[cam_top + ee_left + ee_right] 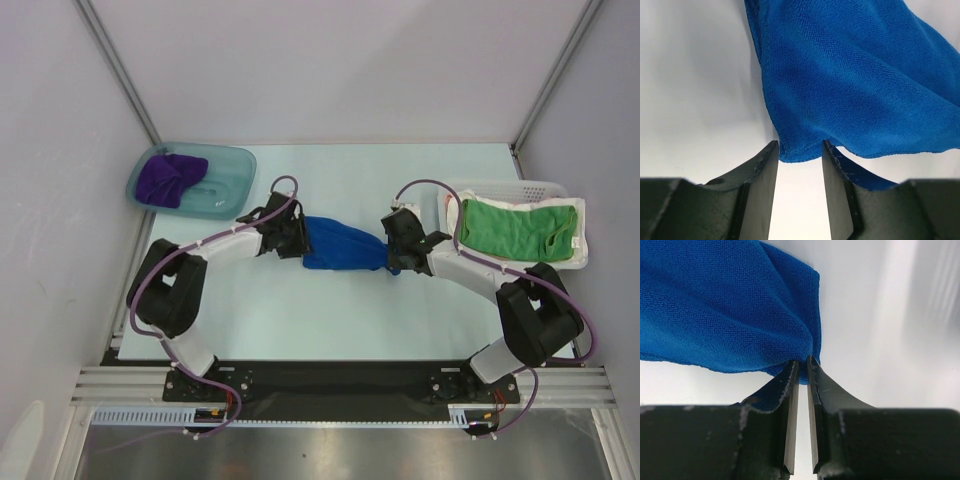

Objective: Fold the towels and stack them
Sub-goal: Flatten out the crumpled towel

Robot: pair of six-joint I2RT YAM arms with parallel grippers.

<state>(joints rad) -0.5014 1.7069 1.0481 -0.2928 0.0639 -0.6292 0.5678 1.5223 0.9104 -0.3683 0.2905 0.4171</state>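
In the middle of the pale table (350,325) a royal blue fuzzy cloth towel (345,247) is stretched in a bunched strip between the two arms, one end at each gripper. The right gripper (802,362) has its two dark fingers drawn almost together, clamped on a corner of the blue towel, and the cloth fans out up and to the left from the pinch in its wrist view. The left gripper (800,147) stands with its fingers clearly apart and the towel's hemmed edge sitting between the tips. From here I cannot tell whether they actually press the cloth or just frame it. A little of the blue shows behind its right finger too. Over at the far left a dark purple fuzzy towel (168,178) lies crumpled in a translucent teal plastic tub (236,163). At the far right a green fuzzy towel (517,228) lies spread in a white slotted plastic basket (581,252), just beside the right arm.
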